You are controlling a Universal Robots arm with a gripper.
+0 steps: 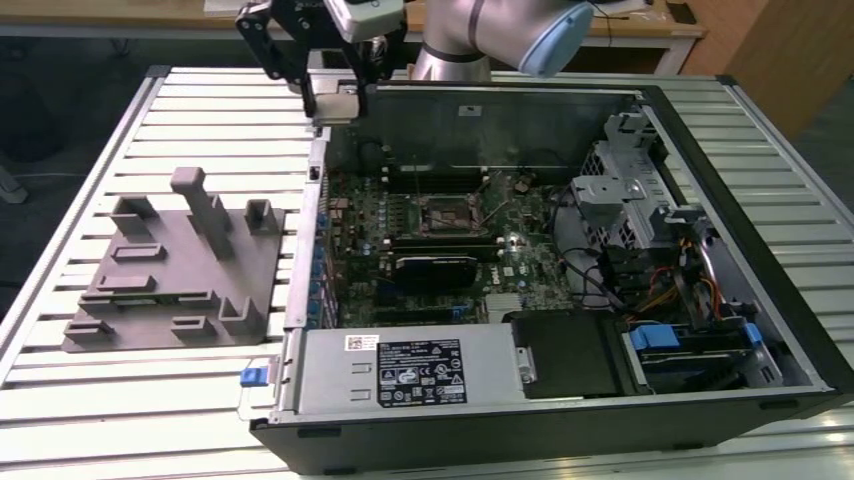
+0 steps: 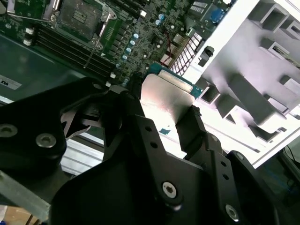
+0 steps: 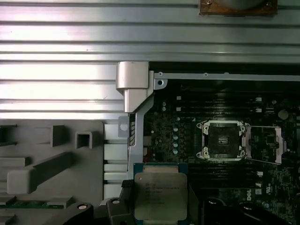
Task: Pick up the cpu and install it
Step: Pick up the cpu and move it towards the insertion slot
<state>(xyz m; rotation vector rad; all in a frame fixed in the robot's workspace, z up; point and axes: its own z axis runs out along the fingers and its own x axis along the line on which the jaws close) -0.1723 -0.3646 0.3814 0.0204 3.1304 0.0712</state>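
My gripper (image 1: 336, 98) is shut on the cpu (image 1: 342, 104), a flat silvery square chip. It hangs in the air above the far corner of the open computer case (image 1: 694, 130), on the exterior view's left. In both wrist views the cpu (image 2: 165, 96) (image 3: 160, 196) sits between the black fingers (image 2: 197, 123), its metal top showing. The dark square socket (image 1: 445, 212) lies open on the motherboard, some way from the chip. The socket (image 3: 222, 139) shows with its metal frame folded aside in the first wrist view. The socket (image 2: 77, 16) is also in the second wrist view.
A grey plastic fixture (image 1: 174, 265) with upright posts lies on the slatted table (image 1: 80, 400) beside the case. Inside the case are a power supply (image 1: 387, 372), a drive cage (image 1: 627, 190) and cables (image 1: 667, 290). The case wall (image 3: 133, 93) stands close to the gripper.
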